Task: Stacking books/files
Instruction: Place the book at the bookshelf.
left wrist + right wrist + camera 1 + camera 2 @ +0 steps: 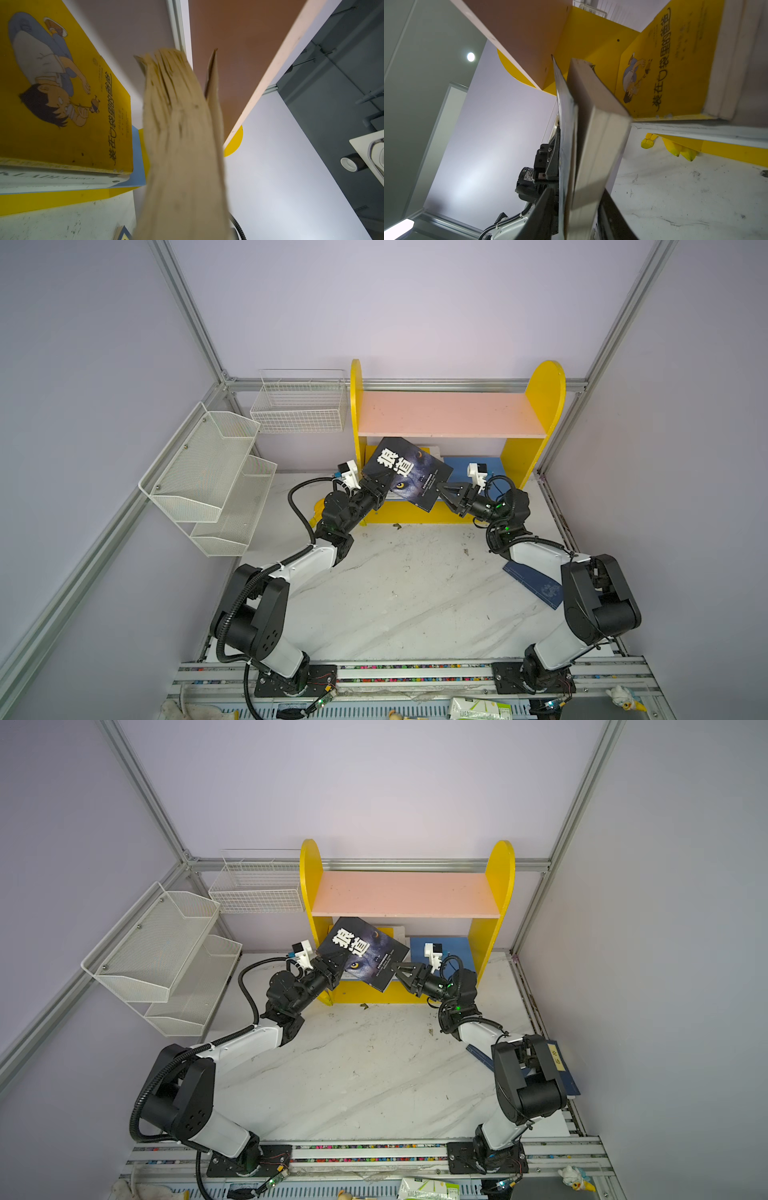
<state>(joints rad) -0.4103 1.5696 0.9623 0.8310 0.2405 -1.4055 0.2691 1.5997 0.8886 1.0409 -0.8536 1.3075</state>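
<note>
**Now: wolf book at the shelf mouth, handover grip**

- Black wolf-eyed paperback book (pixel 409 472) is in the air, tilted, its far corner just under the pink top board (pixel 449 414) of the yellow shelf unit (pixel 544 398).
- Left gripper (pixel 380 485): fingers clenched on the book's near-left corner.
- Right gripper (pixel 444 489): fingers (pixel 616 216) straddle the opposite corner. I cannot tell whether they pinch or have let go.
- Right wrist view: the front cover gapes away from the page block.

Doing it well (my judgement):
- Level the book before it goes in.
- Keep its raised corner below the pink board.
- Go in with the closed side leading, so the loose cover is not folded back.
- A one-corner hold lets a thick book sag or twist, so move slowly and set it down low.
- Square it on the pile before the fingers part.

Containers:
- Lower shelf bay: yellow cartoon-cover book (pixel 62 104) lies flat on a white book (pixel 52 178), with a blue board beneath.
- White wire basket (pixel 299 410): nothing seen inside.
- White mesh two-tier wall rack (pixel 199 472): nothing seen inside.
- Navy book (pixel 536 585) lies on the table (pixel 395 593), part-hidden by the right arm.
</note>
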